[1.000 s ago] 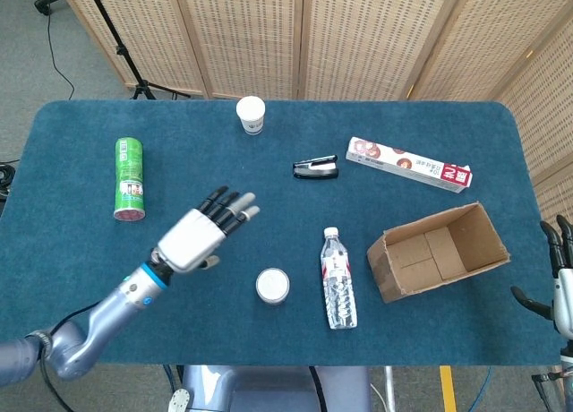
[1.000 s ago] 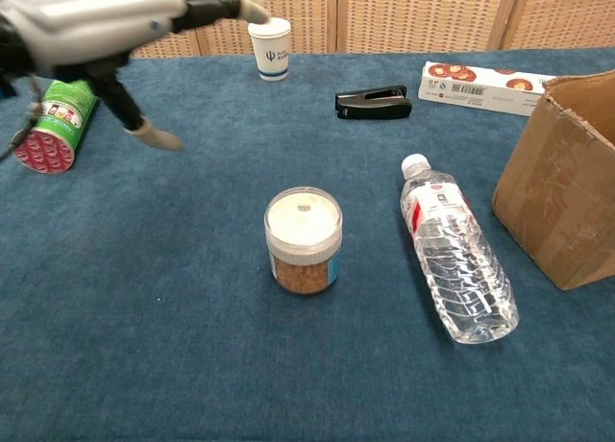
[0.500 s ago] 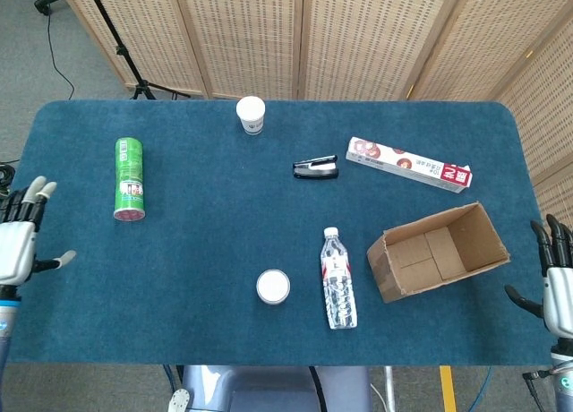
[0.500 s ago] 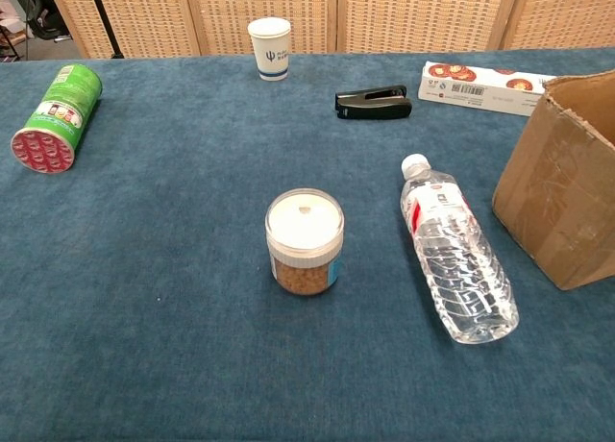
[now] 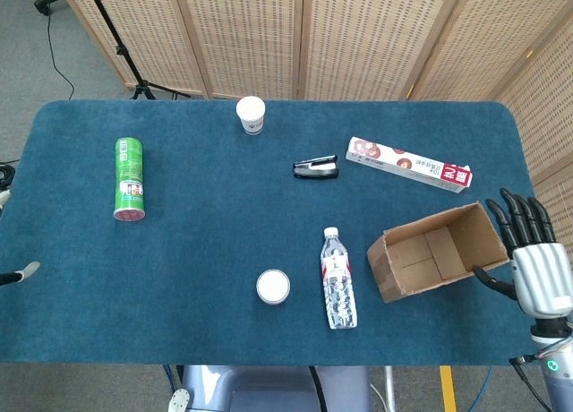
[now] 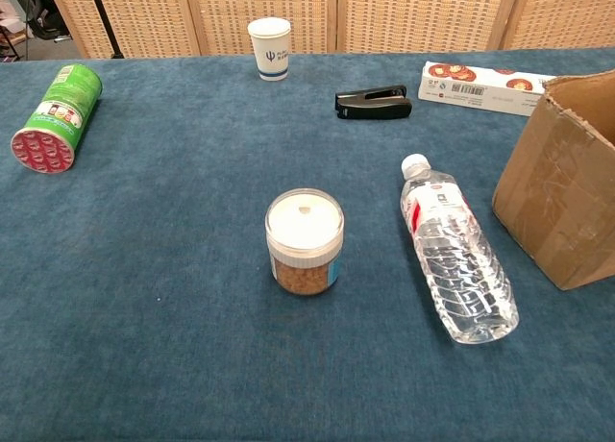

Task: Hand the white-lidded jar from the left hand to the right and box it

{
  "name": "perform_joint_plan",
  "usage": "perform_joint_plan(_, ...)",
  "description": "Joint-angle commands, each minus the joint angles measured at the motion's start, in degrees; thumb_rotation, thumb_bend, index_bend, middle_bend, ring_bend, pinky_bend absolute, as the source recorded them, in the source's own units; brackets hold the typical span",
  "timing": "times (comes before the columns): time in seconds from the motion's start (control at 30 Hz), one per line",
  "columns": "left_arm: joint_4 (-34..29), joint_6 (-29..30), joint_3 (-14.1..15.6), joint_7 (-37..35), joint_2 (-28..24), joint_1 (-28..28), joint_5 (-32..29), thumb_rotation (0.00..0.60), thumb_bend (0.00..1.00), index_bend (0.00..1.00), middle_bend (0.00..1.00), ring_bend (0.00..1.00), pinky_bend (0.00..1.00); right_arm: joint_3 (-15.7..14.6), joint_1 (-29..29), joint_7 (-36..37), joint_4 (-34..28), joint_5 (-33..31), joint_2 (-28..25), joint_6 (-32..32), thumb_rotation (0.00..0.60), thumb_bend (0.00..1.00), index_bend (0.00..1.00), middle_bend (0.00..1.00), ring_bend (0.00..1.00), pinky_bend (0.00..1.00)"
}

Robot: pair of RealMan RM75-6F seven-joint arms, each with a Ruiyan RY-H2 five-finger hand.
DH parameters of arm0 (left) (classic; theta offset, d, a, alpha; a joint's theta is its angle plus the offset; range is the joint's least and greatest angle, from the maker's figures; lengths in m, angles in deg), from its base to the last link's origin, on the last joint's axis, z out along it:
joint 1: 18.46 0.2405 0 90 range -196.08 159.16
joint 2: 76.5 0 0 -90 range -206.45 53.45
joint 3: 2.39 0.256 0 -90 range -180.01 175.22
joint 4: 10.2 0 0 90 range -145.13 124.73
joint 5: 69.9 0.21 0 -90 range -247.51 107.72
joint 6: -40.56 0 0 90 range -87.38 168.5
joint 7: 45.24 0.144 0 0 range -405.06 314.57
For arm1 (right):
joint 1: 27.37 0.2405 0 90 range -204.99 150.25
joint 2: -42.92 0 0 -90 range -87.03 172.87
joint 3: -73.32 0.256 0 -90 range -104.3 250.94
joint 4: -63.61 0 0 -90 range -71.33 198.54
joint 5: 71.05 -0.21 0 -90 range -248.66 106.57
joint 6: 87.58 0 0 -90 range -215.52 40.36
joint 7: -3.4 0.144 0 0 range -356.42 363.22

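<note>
Left hand leaving the frame, right hand rising beside the box

The left hand (image 5: pixel 18 276) is now showing only a fingertip at the left edge of the head view, so whether its fingers are open I cannot tell. The right hand (image 5: pixel 532 255) is moving up at lower right, fingers spread and empty, just beside the cardboard box (image 5: pixel 438 251). The white-lidded jar (image 6: pixel 305 241) is standing untouched on the tabletop (image 6: pixel 154 269), lower centre.

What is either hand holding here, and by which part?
Nothing is held. The white-lidded jar stands alone on the table; the right hand is open beside the cardboard box. The left hand is barely in view.
</note>
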Motion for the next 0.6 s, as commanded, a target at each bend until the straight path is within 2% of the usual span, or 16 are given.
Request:
perform_joint_plan(0.03, -0.43, 0.27, 0.19, -0.08, -0.34, 0.75, 1.52, 0.600, 0.00, 0.00, 0.00, 0.00, 0.00, 1.77, 6.94, -0.07, -7.42, 3.13, -4.55, 8.36, 0.600, 0.00, 0.02, 0.00, 0.00, 0.01)
perform_joint_plan(0.17, -0.55, 0.50, -0.22, -0.13, -0.40, 1.32, 2.28, 0.600, 0.00, 0.00, 0.00, 0.00, 0.00, 0.07, 12.14, 1.31, -15.51, 4.96, -7.33, 18.60, 0.600, 0.00, 0.02, 0.00, 0.00, 0.01)
perform_joint_plan(0.27, -0.75, 0.35, -0.04, -0.19, -0.66, 1.60, 3.36, 0.600, 0.00, 0.00, 0.00, 0.00, 0.00, -0.12, 16.77, -2.77, -17.80, 4.80, -6.15, 26.47, 0.600, 0.00, 0.02, 0.00, 0.00, 0.01)
perform_joint_plan(0.4, -0.86, 0.70, -0.05, -0.42, -0.88, 2.27, 4.72, 0.600, 0.00, 0.00, 0.00, 0.00, 0.00, 0.86, 23.84, -14.53, -17.44, -3.71, 2.08, 37.24, 0.600, 0.00, 0.02, 0.00, 0.00, 0.01)
perform_joint_plan(0.6, -0.64, 1.79, -0.31, -2.06, -1.33, 3.41, 6.34, 0.600, 0.00, 0.00, 0.00, 0.00, 0.00, 0.60, 30.04, -30.16, -14.25, -15.86, 13.54, 41.62, 0.600, 0.00, 0.02, 0.00, 0.00, 0.01)
